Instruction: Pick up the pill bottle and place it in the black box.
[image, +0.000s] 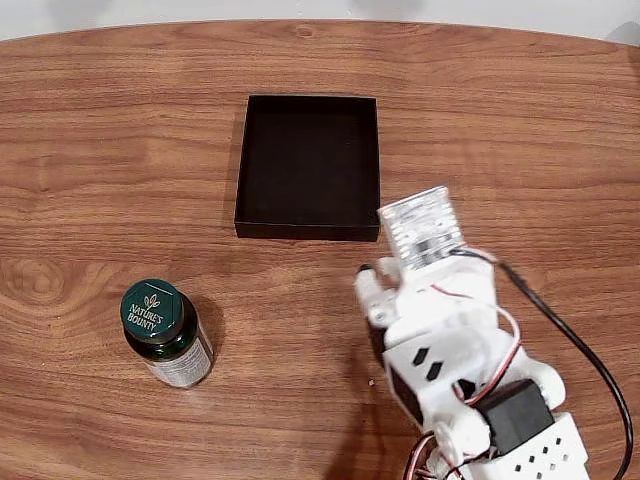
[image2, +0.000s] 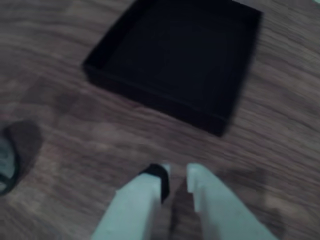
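In the wrist view the end effector (image2: 176, 176) shows two pale plastic fingers (image2: 212, 200) with tips close together, a narrow gap between them and nothing held; one tip carries a dark pad. In the fixed view the white arm (image: 450, 350) stands at lower right with red and black wires along it. It hangs over a wood-grain surface (image: 100, 150), smooth with brown streaks and a knot at left. Just ahead lies the box (image: 308, 166), a shallow matte black square tray with low walls, its floor bare. The bottle (image: 166, 332) stands upright at lower left in the fixed view, well apart from box and arm: dark green glass, ribbed green cap, pale label. Bare wood lies between bottle, box and arm; the surface's curved far edge runs beyond the box.
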